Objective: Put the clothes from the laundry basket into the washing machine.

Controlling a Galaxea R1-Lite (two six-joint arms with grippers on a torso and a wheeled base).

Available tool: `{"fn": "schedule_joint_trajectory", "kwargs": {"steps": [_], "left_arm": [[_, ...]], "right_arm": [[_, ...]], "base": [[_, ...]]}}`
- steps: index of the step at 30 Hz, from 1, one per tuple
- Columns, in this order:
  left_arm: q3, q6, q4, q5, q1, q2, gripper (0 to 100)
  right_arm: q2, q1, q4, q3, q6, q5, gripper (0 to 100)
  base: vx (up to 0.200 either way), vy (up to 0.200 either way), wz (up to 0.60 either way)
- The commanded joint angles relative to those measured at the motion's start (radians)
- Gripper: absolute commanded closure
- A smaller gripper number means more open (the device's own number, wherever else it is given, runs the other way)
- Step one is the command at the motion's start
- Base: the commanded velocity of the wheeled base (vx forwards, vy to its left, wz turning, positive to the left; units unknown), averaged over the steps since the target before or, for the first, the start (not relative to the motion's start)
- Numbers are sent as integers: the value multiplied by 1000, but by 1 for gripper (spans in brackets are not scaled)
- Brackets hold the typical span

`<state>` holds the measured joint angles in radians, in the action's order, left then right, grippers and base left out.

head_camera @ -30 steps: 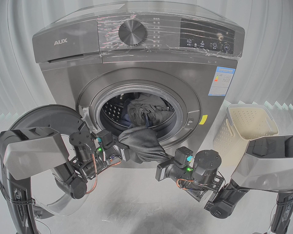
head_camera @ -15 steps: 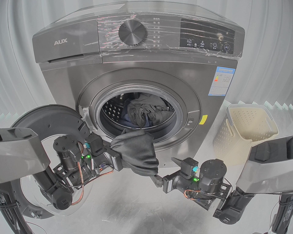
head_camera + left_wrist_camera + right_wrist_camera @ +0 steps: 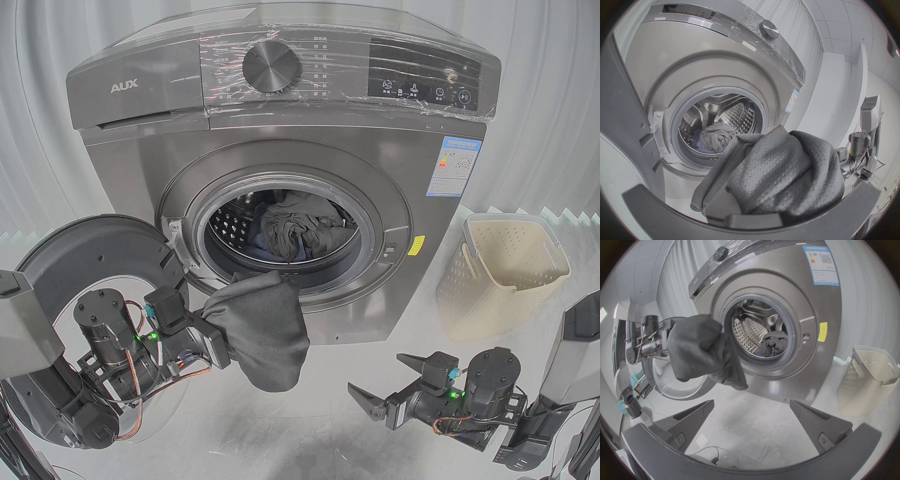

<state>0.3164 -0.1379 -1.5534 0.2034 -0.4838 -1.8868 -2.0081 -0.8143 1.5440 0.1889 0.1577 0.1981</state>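
Currently the washing machine (image 3: 281,150) stands with its door (image 3: 94,250) swung open to the left. The laundry basket (image 3: 509,269), right of the machine, shows no clothes inside. One dark garment (image 3: 265,328) hangs just outside the drum (image 3: 231,225), clamped in the left gripper (image 3: 215,344); a clothes bundle (image 3: 303,228) lies in the drum. Loading appears nearly complete. The right gripper (image 3: 375,374), jaws apart and empty, sits low, well clear of the drum; nothing bars the way in.

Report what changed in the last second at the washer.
The right pincer let go of the dark garment, opened, and drew back down and to the robot's right. The left pincer, still gripping the garment, pulled back toward the robot's left, lifting it higher off the opening's rim. The clothes in the drum, the open door and the laundry basket stayed put.
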Motion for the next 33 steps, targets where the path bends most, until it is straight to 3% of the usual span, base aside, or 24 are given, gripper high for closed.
{"fn": "schedule_joint_trajectory", "kwargs": {"steps": [1, 7, 13, 25, 33], "left_arm": [[-36, 1, -1, -13, 5, 32, 100], [-34, 20, 1, -73, 4, 21, 100], [-39, 21, 1, -79, -6, -2, 100], [-36, 23, 1, -82, -12, -6, 100], [-36, 24, 1, -87, -30, -20, 100]], "right_arm": [[40, 63, 1, -2, 3, 18, 0], [37, 185, -1, 6, -1, 3, 0], [34, 181, -1, 7, 5, -8, 0], [35, 162, -1, 4, 5, -8, 0], [38, 156, -1, 3, 5, -8, 0]], "base": [[0, 0, 0], [0, 0, 0], [0, 0, 0], [200, 0, 0], [0, 0, 0]]}}
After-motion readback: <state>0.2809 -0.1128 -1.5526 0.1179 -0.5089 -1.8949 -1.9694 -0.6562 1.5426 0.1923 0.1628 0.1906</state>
